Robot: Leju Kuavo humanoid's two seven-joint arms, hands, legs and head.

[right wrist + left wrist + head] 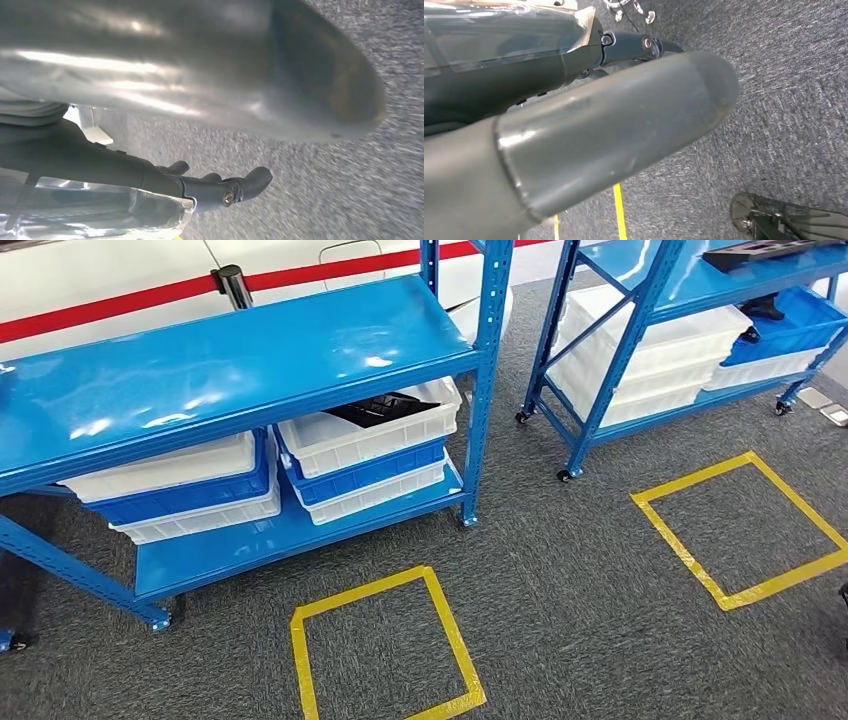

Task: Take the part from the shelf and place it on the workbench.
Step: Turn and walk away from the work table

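Observation:
A black part point(385, 408) lies in the top white bin point(330, 440) of a stack on the lower level of the near blue shelf point(230, 360), under its top board. My left hand point(589, 115) hangs over grey carpet, its thick thumb apart from the dark fingers point(644, 45), with nothing in it. Over the carpet too hangs my right hand point(200, 100), its dark fingers point(240, 187) slightly curled and apart from the thumb, holding nothing.
A second blue shelf point(610, 370) on wheels stands at the right with white and blue bins and more black parts point(770, 252). Two yellow tape squares point(380, 650) point(740, 530) mark the carpet in front of the shelves. A red belt barrier runs behind, in front of a white car.

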